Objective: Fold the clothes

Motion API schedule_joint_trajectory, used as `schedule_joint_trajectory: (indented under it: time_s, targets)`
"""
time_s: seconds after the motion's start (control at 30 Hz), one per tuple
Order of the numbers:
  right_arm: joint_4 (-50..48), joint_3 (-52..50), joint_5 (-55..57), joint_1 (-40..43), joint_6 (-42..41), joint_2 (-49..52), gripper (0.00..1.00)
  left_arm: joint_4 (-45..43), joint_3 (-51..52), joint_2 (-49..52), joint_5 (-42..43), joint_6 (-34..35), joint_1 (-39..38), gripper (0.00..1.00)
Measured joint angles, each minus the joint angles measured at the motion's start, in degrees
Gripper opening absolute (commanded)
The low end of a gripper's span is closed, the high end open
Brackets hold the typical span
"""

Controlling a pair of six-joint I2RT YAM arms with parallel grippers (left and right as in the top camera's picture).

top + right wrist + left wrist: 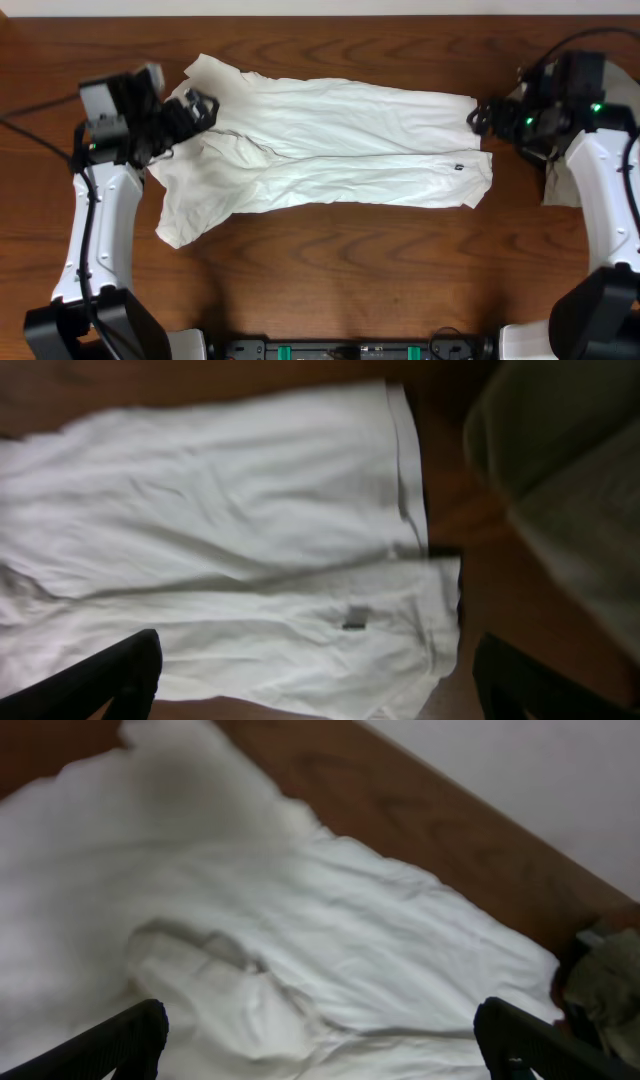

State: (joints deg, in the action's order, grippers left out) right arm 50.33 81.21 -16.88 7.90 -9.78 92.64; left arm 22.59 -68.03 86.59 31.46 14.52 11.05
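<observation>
While the white T-shirt (330, 150) lies folded lengthwise on the tabletop (330, 270), left end effector (198, 108) released above its collar end, right end effector (483, 115) released beside its hem, small hem tag (458, 167) unreadable

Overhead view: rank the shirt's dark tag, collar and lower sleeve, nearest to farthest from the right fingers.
1. Dark tag, at the white T-shirt's hem, near the right fingers.
2. Collar, far end, mid-width.
3. Lower sleeve, far corner, robot's side.

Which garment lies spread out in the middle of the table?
The white shirt; the grey-beige garment sits bunched at the edge of the table instead.
</observation>
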Motion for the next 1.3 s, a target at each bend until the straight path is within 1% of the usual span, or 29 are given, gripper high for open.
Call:
schedule_joint_trajectory:
  time_s: [0.13,0.27,0.4,0.5,0.57,0.67,0.9,1.07,1.2,1.3]
  targets:
    - [1.8,9.0,0.2,0.0,1.0,0.4,0.88,5.3,-9.5,1.2,-3.8,-0.2,-3.5,1.0]
    - [3.2,17.0,0.2,-0.5,1.4,2.9,0.84,12.7,-22.1,6.8,-7.6,-0.4,-5.8,1.0]
    - [8.9,25.9,0.2,-1.9,2.2,10.6,0.85,24.0,-37.5,18.3,-9.6,-1.0,-6.0,1.0]
    - [13.3,32.1,0.2,-2.6,3.0,17.8,0.86,29.5,-46.7,27.2,-10.4,-1.2,-5.8,1.0]
    - [16.1,35.9,0.3,-3.0,3.7,23.0,0.87,31.4,-51.6,32.6,-10.7,-1.6,-5.7,1.0]
    - [18.2,39.7,0.4,-3.5,4.7,30.0,0.88,30.9,-55.5,39.0,-10.9,-2.6,-5.3,1.0]
    - [18.3,40.3,2.7,-4.2,7.6,39.2,0.92,24.0,-55.9,46.3,-12.4,-6.9,-4.8,1.0]
    - [16.6,40.3,5.0,-4.2,8.7,41.9,0.93,17.4,-55.9,48.9,-16.8,-8.5,-4.7,0.99]
    - [15.7,40.3,6.2,-4.2,9.2,42.9,0.94,13.5,-56.1,50.5,-18.4,-9.1,-4.1,0.93]
    - [15.6,40.3,7.5,-4.2,9.4,42.9,0.94,12.1,-56.4,52.2,-18.7,-9.7,-3.1,0.93]
